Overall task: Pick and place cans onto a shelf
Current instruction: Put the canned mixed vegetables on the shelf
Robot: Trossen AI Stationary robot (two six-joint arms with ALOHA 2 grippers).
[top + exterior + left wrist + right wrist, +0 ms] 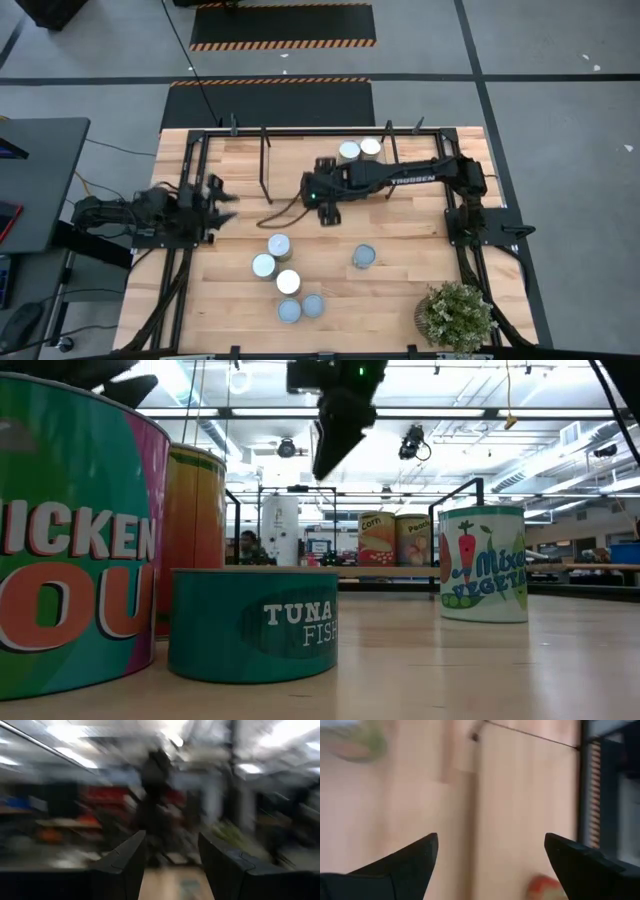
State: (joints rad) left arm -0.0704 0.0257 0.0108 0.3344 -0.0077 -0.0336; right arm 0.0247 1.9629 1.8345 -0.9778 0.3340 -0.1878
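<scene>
Several cans stand upright on the tabletop near the front: three in a cluster [279, 245], two by the near edge [300, 308] and one apart [364, 257]. Two more cans [359, 150] stand on the light-wood shelf [300, 160] at the far side. In the low view the nearest are a tuna can [250, 625] and a chicken-soup can [483, 563]. My right gripper [327, 214] hangs open and empty above the table's middle, beyond the cluster; its fingers spread wide in its wrist view [490, 865]. My left gripper [224, 192] is open and empty at the left side.
The shelf's black rails and posts [265, 160] stand along the far half of the table. A small potted plant [455, 315] sits at the near right corner. A dark cable [280, 212] loops over the wood from my right gripper.
</scene>
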